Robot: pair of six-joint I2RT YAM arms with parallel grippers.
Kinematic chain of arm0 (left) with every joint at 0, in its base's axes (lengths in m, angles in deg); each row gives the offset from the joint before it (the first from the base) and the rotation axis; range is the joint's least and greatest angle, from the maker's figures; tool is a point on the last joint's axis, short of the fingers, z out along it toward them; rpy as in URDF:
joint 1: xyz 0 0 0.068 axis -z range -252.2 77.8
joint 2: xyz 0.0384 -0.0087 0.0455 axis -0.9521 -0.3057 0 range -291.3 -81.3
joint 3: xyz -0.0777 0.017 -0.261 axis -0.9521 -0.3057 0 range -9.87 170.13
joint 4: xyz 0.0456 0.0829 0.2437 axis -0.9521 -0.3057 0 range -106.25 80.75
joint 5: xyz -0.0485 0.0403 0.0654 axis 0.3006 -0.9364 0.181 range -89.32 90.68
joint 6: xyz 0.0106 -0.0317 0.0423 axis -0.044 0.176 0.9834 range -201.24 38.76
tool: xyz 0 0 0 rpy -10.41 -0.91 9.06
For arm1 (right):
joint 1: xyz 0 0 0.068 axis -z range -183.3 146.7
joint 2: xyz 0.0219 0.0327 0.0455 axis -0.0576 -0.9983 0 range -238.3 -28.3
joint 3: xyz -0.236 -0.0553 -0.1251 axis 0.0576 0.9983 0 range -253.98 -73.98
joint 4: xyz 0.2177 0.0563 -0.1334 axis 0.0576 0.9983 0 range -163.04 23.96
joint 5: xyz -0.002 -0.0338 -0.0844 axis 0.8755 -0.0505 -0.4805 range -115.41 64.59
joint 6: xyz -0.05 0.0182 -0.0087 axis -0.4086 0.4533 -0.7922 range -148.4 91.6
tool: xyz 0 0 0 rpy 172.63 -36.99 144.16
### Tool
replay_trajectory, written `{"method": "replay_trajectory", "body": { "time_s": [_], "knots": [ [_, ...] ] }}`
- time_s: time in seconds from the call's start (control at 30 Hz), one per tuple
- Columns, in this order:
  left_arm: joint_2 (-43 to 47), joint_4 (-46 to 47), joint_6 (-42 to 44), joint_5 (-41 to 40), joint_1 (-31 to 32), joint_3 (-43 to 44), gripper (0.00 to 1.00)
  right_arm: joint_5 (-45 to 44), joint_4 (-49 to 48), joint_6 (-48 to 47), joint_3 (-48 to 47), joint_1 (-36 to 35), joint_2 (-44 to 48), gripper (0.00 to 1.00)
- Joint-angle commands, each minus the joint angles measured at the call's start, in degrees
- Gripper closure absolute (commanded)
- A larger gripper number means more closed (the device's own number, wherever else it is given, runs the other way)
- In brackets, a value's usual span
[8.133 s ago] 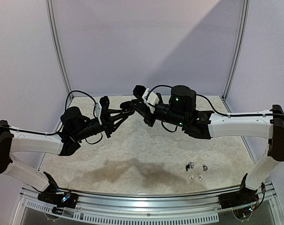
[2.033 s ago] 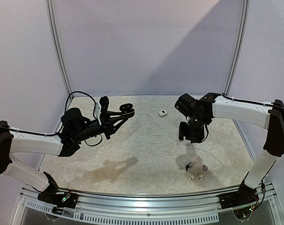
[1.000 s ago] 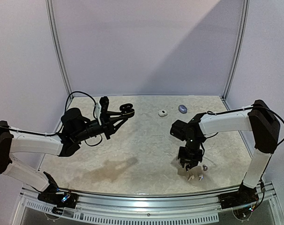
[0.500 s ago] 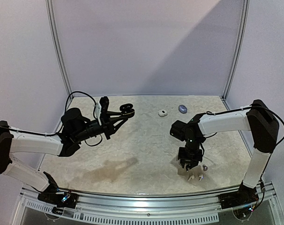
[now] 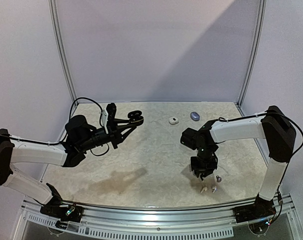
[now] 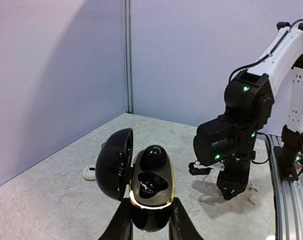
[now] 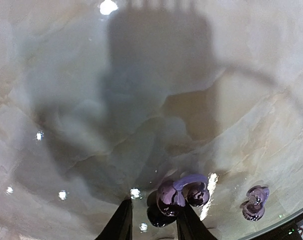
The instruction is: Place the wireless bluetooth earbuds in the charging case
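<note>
While left gripper (image 6: pixel 150 220) clamps open case (image 6: pixel 141 182) | right gripper (image 7: pixel 152 217) reaches for purplish earbud (image 7: pixel 169 196)

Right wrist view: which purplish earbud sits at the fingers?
The purplish earbud with the pale arched hook, lying just past the right gripper. The other purplish earbud lies well off to the side, apart from both fingers.
</note>
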Motion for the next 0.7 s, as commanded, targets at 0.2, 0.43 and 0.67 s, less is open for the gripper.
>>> {"method": "replay_trajectory", "body": {
  "time_s": [0.2,0.43,0.67],
  "knots": [
    [0.52,-0.50,1.09,0.69,0.73,-0.13,1.00,-1.55,-1.06,-5.95,-0.40,0.30,-1.54,0.66],
    [0.52,-0.55,1.23,0.72,0.73,-0.17,1.00,-2.38,-1.96,-3.46,0.49,0.49,-0.88,0.56],
    [0.61,-0.52,1.29,0.78,0.73,-0.24,1.00,-0.59,-6.45,-2.26,3.42,0.79,2.14,0.70]
  ]
}}
